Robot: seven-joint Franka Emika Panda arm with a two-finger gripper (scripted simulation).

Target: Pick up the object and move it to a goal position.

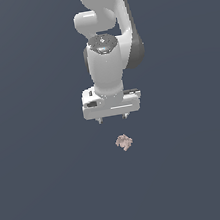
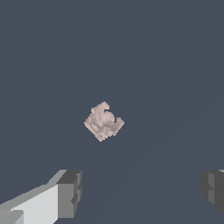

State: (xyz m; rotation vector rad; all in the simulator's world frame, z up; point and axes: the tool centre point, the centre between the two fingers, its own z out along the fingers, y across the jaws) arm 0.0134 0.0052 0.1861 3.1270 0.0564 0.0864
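Observation:
The object (image 1: 124,142) is a tiny lumpy pinkish-beige thing lying on the dark grey-blue surface, just in front of the arm in the exterior view. My white gripper (image 1: 113,117) hangs above and slightly behind it, a little toward the exterior view's left, not touching it. Its two short fingertips (image 1: 100,119) stand wide apart, so it is open with nothing between them. In the wrist view the object (image 2: 103,121) lies apart from the gripper (image 2: 142,192), whose grey pads (image 2: 70,192) show at both sides.
Only the flat dark grey-blue surface (image 1: 45,194) surrounds the object. The white arm (image 1: 104,32) rises behind the gripper.

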